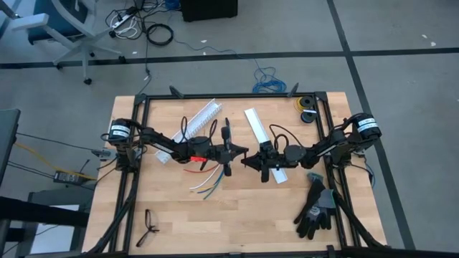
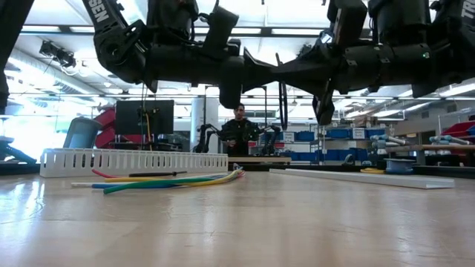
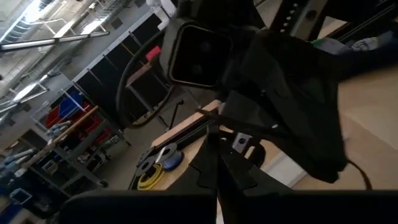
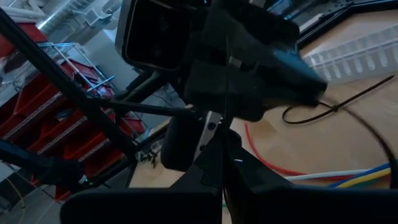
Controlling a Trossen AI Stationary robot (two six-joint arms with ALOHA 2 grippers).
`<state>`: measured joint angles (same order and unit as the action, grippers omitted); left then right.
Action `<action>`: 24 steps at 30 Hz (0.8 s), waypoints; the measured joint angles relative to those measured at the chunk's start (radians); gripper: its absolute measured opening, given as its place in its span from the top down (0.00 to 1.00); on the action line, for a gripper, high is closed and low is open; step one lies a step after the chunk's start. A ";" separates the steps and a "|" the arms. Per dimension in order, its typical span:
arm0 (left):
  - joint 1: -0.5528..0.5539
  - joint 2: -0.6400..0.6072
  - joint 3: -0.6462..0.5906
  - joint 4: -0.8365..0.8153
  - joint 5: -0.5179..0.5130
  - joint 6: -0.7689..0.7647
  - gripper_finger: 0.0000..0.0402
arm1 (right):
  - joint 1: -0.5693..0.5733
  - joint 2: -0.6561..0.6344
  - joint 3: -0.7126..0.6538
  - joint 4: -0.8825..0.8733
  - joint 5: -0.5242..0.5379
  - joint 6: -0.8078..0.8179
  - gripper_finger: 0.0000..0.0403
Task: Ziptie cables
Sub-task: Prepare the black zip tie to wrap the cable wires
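Both arms meet above the middle of the pale wooden bench, tips nearly touching. The left gripper and right gripper have their fingers closed; whether either pinches anything cannot be made out, since each wrist view is largely blocked by the other arm's dark housing. The cables, a bundle of thin red, green, blue, yellow and white wires, lie on the bench beneath the left arm, their joined end hidden under it, loose ends fanned toward the near edge. A white slotted plastic channel lies behind them. Black work gloves rest near the right edge. The bench's near half lies open between the gloves and a small black clip-like item.
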<state>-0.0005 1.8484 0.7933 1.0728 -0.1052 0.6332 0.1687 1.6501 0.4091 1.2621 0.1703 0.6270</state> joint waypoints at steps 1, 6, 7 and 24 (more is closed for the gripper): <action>0.002 0.000 0.000 0.005 -0.002 0.004 1.00 | 0.003 0.000 0.000 0.000 0.000 0.001 1.00; 0.005 0.000 0.000 0.016 -0.009 0.033 1.00 | 0.026 0.000 0.000 -0.001 0.001 0.002 1.00; 0.005 0.000 0.000 0.029 -0.009 0.033 1.00 | 0.031 0.000 0.000 -0.001 0.007 0.003 1.00; 0.005 0.000 0.000 0.051 -0.010 0.044 1.00 | 0.043 0.000 -0.002 -0.014 0.071 0.009 1.00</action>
<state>0.0043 1.8484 0.7933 1.1238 -0.1154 0.6769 0.2115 1.6501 0.4076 1.2480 0.2411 0.6357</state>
